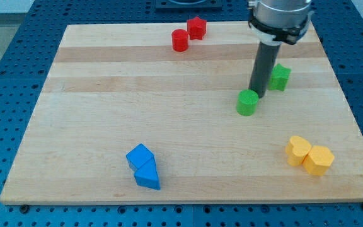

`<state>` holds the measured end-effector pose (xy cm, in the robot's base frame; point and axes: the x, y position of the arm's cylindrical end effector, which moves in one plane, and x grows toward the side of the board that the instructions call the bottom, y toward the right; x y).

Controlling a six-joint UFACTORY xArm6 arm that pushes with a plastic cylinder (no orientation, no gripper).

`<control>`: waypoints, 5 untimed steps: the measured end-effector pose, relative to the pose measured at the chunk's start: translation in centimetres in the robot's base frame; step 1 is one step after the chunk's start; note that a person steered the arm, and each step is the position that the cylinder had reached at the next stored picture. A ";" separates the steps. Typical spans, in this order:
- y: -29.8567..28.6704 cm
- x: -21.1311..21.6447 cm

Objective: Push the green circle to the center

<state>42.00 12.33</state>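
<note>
Rod, dark and straight, no claw fitted, so nothing to open or close; my tip (pixel 258 96) stands touching or just beside the green circle (pixel 247 103), at about its 1 o'clock.

Location of task item: green circle lies right of the board's middle; the centre is toward its 9 o'clock, with open wood between.

Risks, as judged:
- Contact sits off the line to the centre; a push from 1 o'clock would send the block toward 7 o'clock, past the target.
- Round wall may let the block roll off my tip sideways under an off-axis push.
- Repositioning round the 3 o'clock side could clip the second green block (pixel 280 76), shape unclear, which lies near at 2 o'clock.

Materials and shapes:
- Wooden board (pixel 106 113): pale planks, smooth, visible grain.
- Green circle: short matte cylinder.
- Red pair (pixel 188 34) at 11 o'clock, touching.
- Blue pair (pixel 144 166), angular, at 7 o'clock.
- Yellow pair (pixel 309 155) at 5 o'clock, touching.
</note>
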 end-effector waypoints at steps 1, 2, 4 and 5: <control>2.5 0.0; 5.1 0.4; 3.7 2.0; 2.8 2.0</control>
<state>44.02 15.12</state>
